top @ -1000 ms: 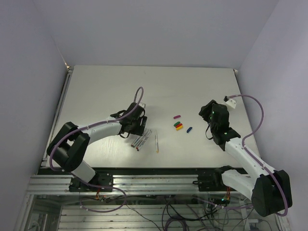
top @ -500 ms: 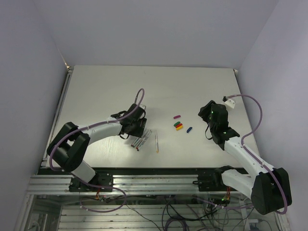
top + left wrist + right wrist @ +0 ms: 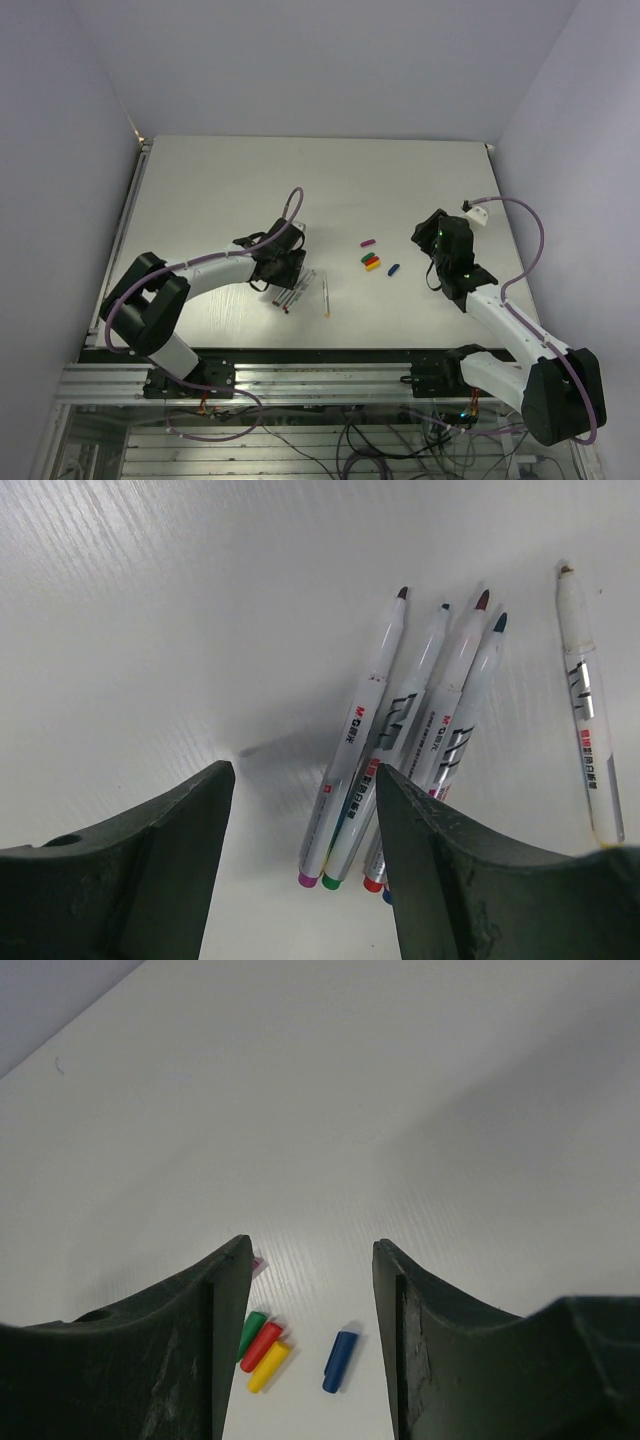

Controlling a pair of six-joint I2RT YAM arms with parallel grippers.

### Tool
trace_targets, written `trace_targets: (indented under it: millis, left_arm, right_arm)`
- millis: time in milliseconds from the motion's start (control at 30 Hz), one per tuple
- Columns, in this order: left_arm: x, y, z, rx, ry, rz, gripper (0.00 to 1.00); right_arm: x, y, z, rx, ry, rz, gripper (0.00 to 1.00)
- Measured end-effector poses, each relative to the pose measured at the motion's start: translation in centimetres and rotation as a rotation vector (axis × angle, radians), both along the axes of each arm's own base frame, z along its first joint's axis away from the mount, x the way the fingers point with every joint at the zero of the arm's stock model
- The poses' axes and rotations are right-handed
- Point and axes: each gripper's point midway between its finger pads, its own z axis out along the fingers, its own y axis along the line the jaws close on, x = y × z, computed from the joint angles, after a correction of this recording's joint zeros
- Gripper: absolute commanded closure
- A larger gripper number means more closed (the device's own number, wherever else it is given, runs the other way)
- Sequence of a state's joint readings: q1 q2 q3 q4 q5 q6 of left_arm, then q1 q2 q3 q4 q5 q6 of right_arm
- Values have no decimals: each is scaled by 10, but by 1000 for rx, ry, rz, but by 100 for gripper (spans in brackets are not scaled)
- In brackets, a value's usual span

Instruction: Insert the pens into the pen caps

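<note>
While both arms hang empty over the table (image 3: 230, 180), log this as the approach to a first pick; no pen is capped yet.

Your left gripper (image 3: 300, 780) has its jaws spread wide with nothing between them, low over the butt ends of the bunched pens. Your right gripper (image 3: 312, 1255) is likewise released and empty, hovering right of the caps.

Four pens (image 3: 410, 750) lie touching in a narrow fan at centre-left, near side. A fifth pen (image 3: 588, 705) lies alone just to their right. The butt bands on the fan read magenta, green, red and blue.

The green cap (image 3: 252, 1332), red cap (image 3: 262, 1345) and yellow cap (image 3: 268, 1366) are packed together, touching. The blue cap (image 3: 340, 1360) lies just right of them, apart. The magenta cap (image 3: 257, 1266) lies farther back, half hidden by a finger.

- The fan seems to leave no room for a finger between barrels, so take the lone pen or the fan's outermost one.
- Close across the barrel near mid-length, leaving the tip well exposed for the cap.
- Descend squarely, because a finger landing on a neighbouring pen would likely roll the whole bunch.
- On the right, the blue cap is the freest to grasp.
- Which end of the blue cap is open cannot be told, so check that before mating.
- Match the cap colour to the butt band.
</note>
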State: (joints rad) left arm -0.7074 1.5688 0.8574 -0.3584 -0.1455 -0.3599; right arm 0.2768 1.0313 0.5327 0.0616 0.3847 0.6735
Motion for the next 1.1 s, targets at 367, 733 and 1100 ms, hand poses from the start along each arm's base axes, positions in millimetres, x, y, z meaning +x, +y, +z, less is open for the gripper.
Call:
trace_targets:
  millis: [367, 733, 1100]
  left_arm:
    - [-6, 1, -8, 14, 34, 16, 34]
    - [-7, -1, -10, 6, 42, 36, 35]
    - [1, 2, 6, -7, -20, 87, 34]
  right_arm:
    - [-2, 2, -7, 6, 17, 9, 49]
    - [-2, 3, -13, 6, 35, 16, 49]
    - [-3, 7, -17, 11, 47, 33, 49]
